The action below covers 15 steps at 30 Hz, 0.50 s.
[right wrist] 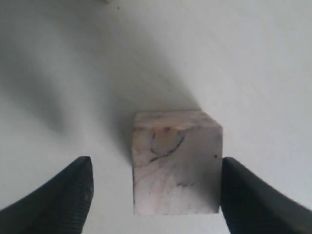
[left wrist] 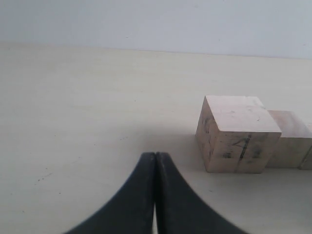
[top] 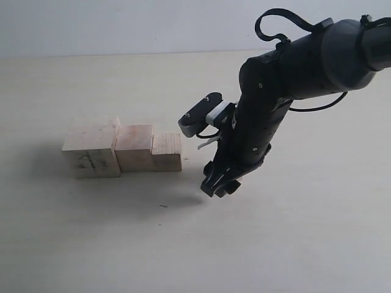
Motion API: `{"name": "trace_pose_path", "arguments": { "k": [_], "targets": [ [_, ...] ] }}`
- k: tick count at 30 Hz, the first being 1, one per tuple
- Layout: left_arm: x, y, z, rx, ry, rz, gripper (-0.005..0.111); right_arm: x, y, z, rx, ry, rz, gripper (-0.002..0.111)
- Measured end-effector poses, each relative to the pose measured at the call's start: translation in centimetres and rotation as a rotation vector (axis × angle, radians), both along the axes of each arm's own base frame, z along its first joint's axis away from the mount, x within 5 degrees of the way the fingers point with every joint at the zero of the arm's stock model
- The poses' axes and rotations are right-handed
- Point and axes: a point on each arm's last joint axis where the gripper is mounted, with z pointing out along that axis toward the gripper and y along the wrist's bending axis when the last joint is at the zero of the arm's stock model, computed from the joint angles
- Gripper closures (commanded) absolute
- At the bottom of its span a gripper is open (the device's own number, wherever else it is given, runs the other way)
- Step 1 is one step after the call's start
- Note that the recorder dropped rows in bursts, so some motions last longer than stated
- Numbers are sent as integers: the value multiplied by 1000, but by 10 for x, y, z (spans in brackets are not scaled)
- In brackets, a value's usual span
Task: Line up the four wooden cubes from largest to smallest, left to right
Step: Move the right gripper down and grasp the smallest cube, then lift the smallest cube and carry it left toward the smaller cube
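Now, left claw (left wrist: 155, 156): clenched on nothing, over the tabletop (top: 305, 244).
Big cube (top: 91, 154): row's left end, scribbled near face.
Second cube (top: 134, 147): touching its right side.
Third cube (top: 167, 152): touching next, row's right end.
Smallest cube (right wrist: 175, 165): on tabletop.
Right claw (top: 217, 187): released, straddling smallest cube, right of row.

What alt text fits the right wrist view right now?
A small, pale wooden cube with faint dark scribbles on its facing side sits between the open black fingers of the right gripper, nearer one finger than the other. Behind it lies an off-white table surface with soft shadows.
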Motion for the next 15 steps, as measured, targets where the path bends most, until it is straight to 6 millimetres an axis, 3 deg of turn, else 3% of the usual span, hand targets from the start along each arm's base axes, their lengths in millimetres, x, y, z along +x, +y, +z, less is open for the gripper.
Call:
{"name": "trace_pose_path", "arguments": {
  "k": [9,15],
  "targets": [
    [0,0,0,0,0,0,107,1,0,0,2,-15,7,109],
    [0,0,0,0,0,0,107,9,-4,1,-55,-109,103,108]
  ]
}}
